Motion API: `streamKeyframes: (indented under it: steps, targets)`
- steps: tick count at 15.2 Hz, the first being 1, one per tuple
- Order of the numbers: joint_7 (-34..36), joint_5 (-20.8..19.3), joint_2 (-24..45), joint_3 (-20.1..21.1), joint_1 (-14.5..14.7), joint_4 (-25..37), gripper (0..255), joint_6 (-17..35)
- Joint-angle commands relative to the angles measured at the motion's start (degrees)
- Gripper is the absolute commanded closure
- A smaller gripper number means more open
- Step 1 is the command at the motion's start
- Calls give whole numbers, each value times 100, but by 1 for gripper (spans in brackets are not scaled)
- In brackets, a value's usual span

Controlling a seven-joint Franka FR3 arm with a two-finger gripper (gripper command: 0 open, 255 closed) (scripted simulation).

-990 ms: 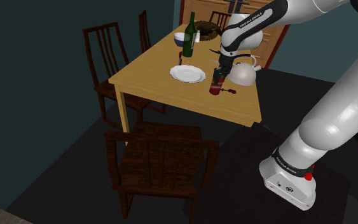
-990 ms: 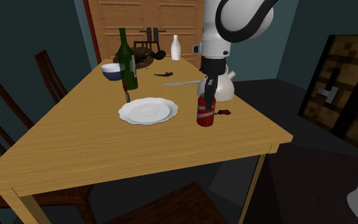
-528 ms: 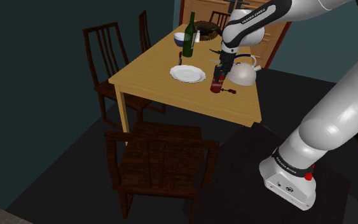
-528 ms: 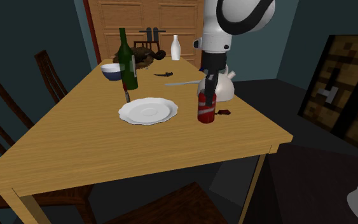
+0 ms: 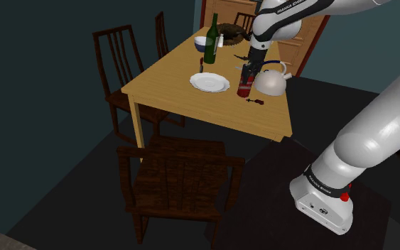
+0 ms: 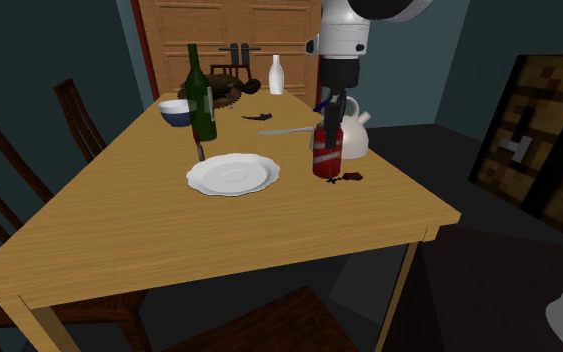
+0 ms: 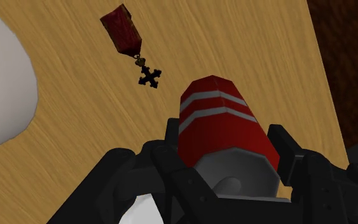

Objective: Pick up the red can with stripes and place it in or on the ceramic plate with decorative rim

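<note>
Wrist view has the red can with grey stripes pinched between the gripper's black fingers, hanging just above the table. A white plate lies near it, on the second exterior view's left. A white kettle stands just behind the can, and a dark red medal lies beside it.

Can in the end effector above the table, between plate and kettle; bottle behind plate
</note>
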Motion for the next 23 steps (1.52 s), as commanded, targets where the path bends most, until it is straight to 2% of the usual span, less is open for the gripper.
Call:
streamKeyframes:
  steps: [1,5,12,19,23]
  targets:
    - [19,-13,-65,8,4,95,255,-159]
    - [39,-37,-190,17,5,273,255,-460]
    - [50,274,1295,87,85,2215,255,-943]
    - [105,527,2959,174,22,4724,255,-1808]
    - [187,654,4233,245,-106,6836,255,-2648]
